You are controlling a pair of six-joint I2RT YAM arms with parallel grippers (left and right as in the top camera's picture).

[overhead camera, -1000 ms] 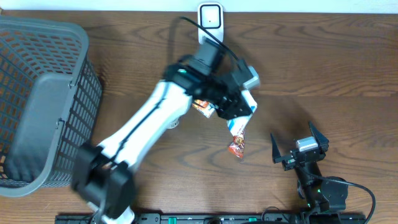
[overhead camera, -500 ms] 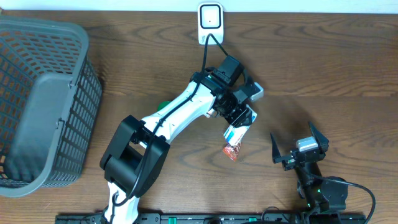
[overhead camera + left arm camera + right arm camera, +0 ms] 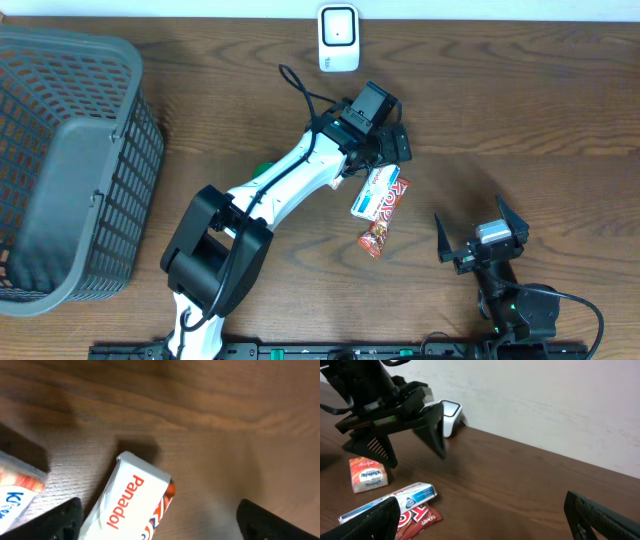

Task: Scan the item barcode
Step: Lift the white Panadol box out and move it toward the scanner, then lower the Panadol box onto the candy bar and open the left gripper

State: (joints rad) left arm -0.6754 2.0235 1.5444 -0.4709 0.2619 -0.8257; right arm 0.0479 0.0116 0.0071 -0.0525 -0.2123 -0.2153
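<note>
The white and blue Panadol box lies flat on the table, its lower end resting on a red snack wrapper. My left gripper hovers just above the box's upper end, open and holding nothing. In the left wrist view the box sits between the spread fingers, closer to the left one. The white barcode scanner stands at the table's far edge. My right gripper rests open and empty near the front right. From the right wrist, the box and the scanner both show.
A grey mesh basket fills the left side. An orange and white packet lies beside the box, under the left arm. Something green peeks out from beneath that arm. A cable loops from the left wrist.
The left gripper opened and let go of the Panadol box, which dropped flat onto the table across the red wrapper. The right arm stayed still.
</note>
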